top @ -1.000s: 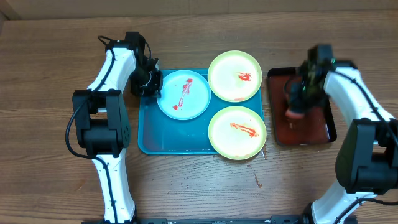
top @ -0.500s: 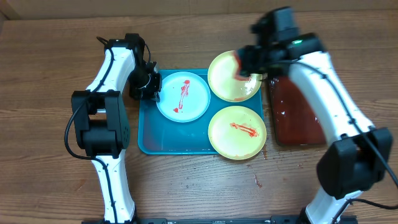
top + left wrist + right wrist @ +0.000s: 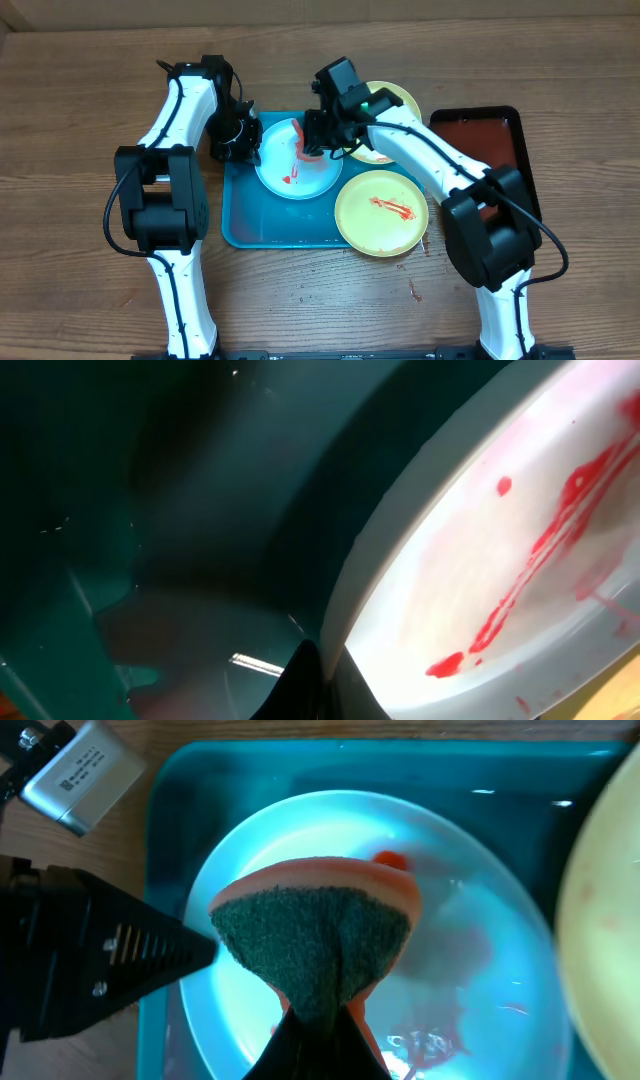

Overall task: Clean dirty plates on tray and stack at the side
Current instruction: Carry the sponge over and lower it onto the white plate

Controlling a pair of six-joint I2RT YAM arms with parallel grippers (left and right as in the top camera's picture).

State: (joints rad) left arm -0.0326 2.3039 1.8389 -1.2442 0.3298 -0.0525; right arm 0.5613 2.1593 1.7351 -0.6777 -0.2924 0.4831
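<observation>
Right pincer (image 3: 318, 1045) clamps sponge (image 3: 310, 930) over blue-white plate (image 3: 480, 920) | left pincer (image 3: 243, 138) at plate rim, grip unclear

White links, black joint housings and black cables are being shown on the left arm (image 3: 178, 110) and right arm (image 3: 425, 150); the left gripper (image 3: 250, 142) is being shown all black.

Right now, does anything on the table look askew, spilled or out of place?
Yes. Both pale yellow-green round plastic plates, far and near, overhang the rim of the large teal-blue rectangular plastic tray instead of lying inside it. The near one carries a red sauce smear.
</observation>
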